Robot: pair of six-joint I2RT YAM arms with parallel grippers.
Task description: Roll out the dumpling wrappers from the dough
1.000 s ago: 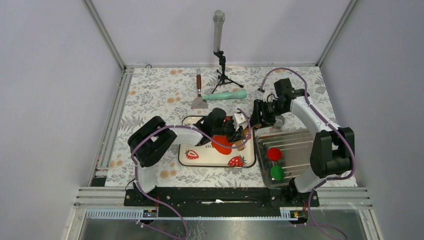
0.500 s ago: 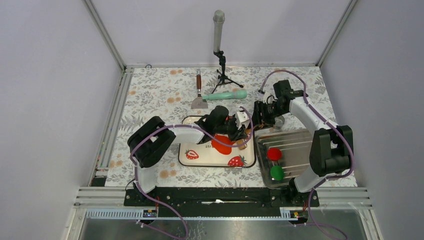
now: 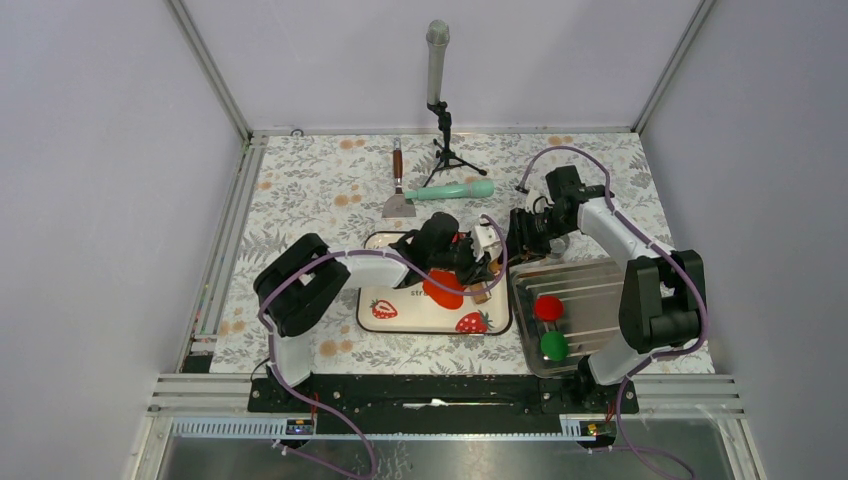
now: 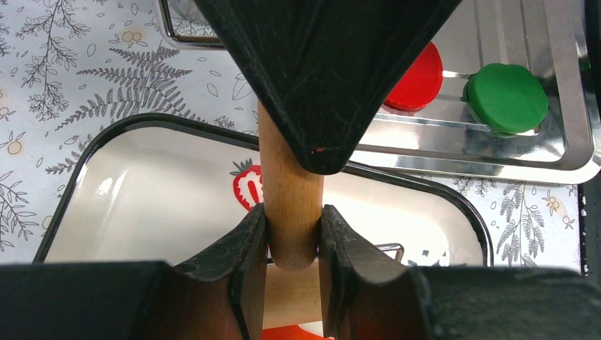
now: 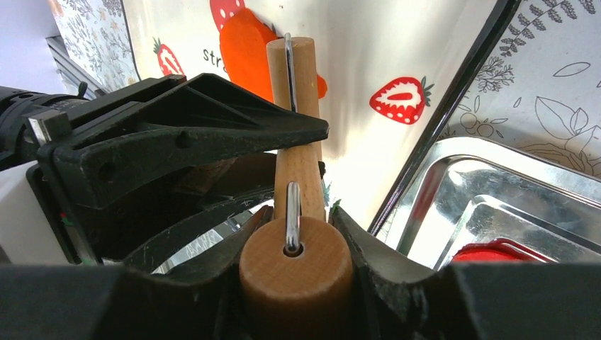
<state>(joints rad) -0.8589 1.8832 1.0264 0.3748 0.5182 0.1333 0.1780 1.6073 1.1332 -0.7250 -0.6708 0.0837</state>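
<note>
The left gripper [image 4: 292,225] is clamped on the handle of a small wooden roller [image 4: 289,177] with a bent wire frame, holding it above the white enamel tray [image 3: 400,318] printed with strawberries. The right gripper [image 5: 296,225] presses both fingers against the roller's round barrel end. The dough [image 3: 443,288], a flat orange-red clay sheet, lies on that white tray, partly under the left gripper. Just beside it, a ribbed metal tray [image 3: 590,268] holds a thick crimson disc [image 3: 547,307] and a green disc [image 3: 554,346]
</note>
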